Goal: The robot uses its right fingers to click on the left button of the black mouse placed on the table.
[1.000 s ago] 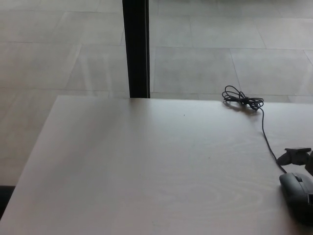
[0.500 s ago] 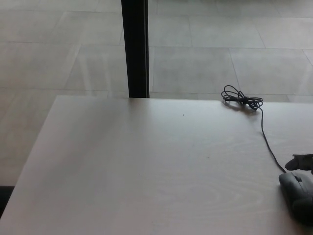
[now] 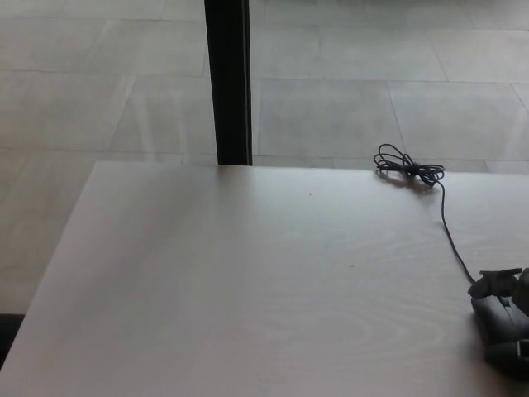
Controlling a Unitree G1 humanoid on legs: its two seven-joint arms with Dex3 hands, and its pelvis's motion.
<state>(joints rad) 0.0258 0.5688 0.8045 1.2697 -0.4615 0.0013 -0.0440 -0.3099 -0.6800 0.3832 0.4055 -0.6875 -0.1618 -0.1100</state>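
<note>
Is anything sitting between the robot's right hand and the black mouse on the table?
Nothing visible does. The black right hand is already at the front of the black corded mouse, at the white table's right edge, with only the mouse's thin black cable running past.

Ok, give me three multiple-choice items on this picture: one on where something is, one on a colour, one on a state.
1. Where on the table is the mouse?
A. near right corner
B. far left corner
C. centre

2. What colour is the post behind the table?
A. white
B. black
C. red

3. How does the cable lie at its far end?
A. fully straight
B. bundled in a coil
C. hanging off the left edge

Answers:
1. A: the mouse sits at the picture's lower right, under the right hand.
2. B: the post is dark against the pale floor.
3. B: the loops are gathered near the far edge.
</note>
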